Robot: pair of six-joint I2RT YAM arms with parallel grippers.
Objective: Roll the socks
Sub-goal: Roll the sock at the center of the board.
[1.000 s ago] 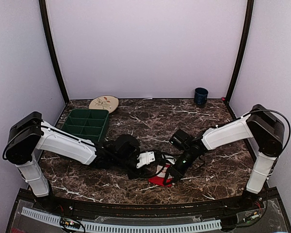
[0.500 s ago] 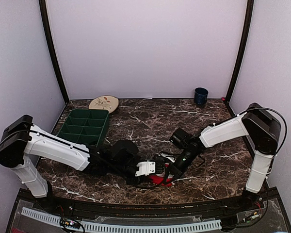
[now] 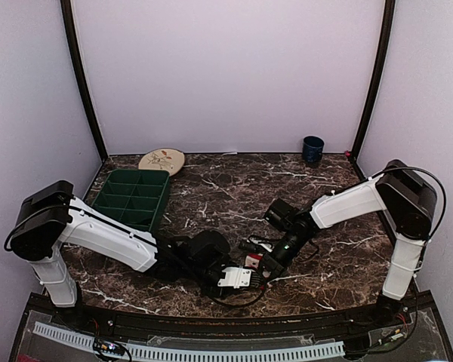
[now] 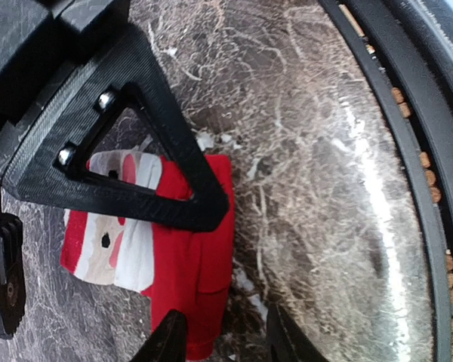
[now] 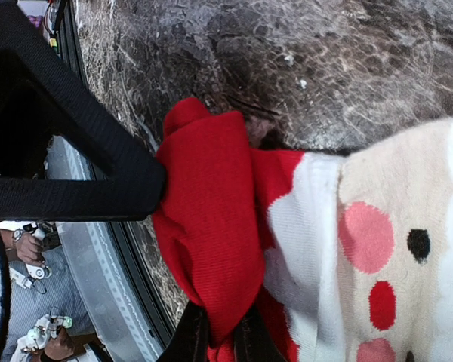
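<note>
Dark marble table [image 3: 234,181], lilac walls on three sides.

Red sock [image 4: 189,271]: lies flat on the marble, to the right of the green tray [image 3: 132,194] and nearer the arm bases than it, well apart from it. Its red body is doubled over itself along one edge. A cream patch with pink and black dots shows on the other half. Folded, not rolled. Black sock: cannot make it out in any view.

Right gripper [image 5: 220,335]: jaws nearly closed, pinching the thick red fold, with fabric bulging between the fingers. What appears to be its triangular finger frame lies across the sock in the left wrist view.

Left gripper [image 4: 225,339]: jaws about half apart, straddling the sock's red corner. One finger touches the edge and the other stands clear over bare marble. Nothing clamped.

Change over the last second: the left gripper has slid away from the tray toward the near table rim. It now hides most of the sock from above, and the red patch seen then is down to a sliver. The right gripper has barely shifted and keeps its pinch.

Reading: the right anchors the fold while the left re-places itself for a fresh bite. Roll looks barely begun.

Outward: round plate [image 3: 161,160] just behind the tray. Dark cup [image 3: 312,149] far right of the tray, by the back wall.
</note>
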